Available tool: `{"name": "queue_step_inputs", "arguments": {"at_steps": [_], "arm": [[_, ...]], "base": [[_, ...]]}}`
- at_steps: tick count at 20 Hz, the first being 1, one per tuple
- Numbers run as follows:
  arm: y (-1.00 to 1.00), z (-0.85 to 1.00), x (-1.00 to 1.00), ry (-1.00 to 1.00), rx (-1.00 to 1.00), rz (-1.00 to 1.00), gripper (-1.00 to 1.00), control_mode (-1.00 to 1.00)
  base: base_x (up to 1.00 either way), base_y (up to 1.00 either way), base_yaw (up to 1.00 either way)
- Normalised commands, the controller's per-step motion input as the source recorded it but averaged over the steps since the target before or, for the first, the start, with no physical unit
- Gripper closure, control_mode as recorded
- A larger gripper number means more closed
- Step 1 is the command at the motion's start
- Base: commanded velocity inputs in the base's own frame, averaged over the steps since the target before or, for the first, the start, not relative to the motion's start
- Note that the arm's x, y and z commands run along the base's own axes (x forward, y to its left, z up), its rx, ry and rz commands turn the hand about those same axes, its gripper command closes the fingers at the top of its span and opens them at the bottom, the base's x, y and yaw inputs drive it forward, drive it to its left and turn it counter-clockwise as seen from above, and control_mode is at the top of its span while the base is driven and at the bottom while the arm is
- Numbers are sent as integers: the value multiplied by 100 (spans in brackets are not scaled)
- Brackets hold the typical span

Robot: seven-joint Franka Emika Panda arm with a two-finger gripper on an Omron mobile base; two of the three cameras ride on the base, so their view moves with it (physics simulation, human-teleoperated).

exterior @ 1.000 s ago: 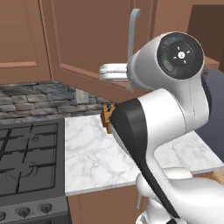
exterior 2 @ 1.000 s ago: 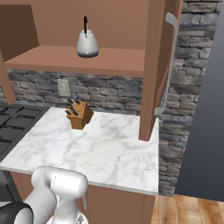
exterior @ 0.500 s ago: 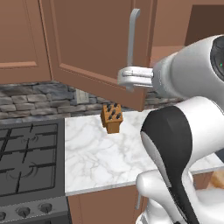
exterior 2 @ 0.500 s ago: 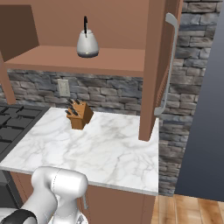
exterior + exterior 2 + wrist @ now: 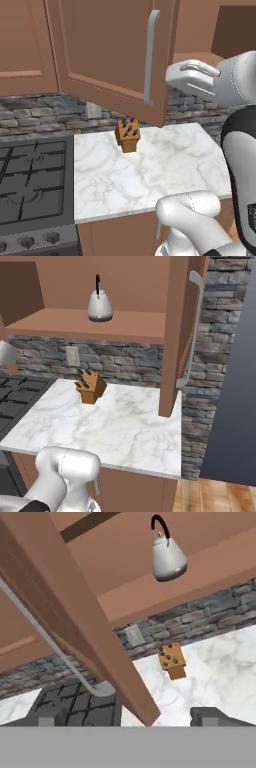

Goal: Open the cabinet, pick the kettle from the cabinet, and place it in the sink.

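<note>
Fingertips (image 5: 212,716) of the claw (image 5: 131,718) are standing wide apart with nothing between them, hanging just off the swung-out cabinet door (image 5: 75,619) and its long silver handle (image 5: 47,639). Beyond the door, the kettle (image 5: 100,305) is sitting upright on the open cabinet (image 5: 125,326) shelf, toward its back, while a knife block (image 5: 90,388) is resting near the back edge of the marble counter (image 5: 125,431), beside the stove (image 5: 30,182).
</note>
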Motion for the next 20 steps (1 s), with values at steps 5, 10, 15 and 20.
{"name": "queue_step_inputs", "arguments": {"at_steps": [5,10,15,20], "arm": [[-31,0,5,0,15,4,-100,-100],[-20,-3,27,7,11,0,-100,-100],[-17,-2,33,11,15,0,-100,-100],[-2,-8,41,5,22,3,-100,-100]], "base": [[0,0,0],[0,0,0],[0,0,0],[0,0,0]]}}
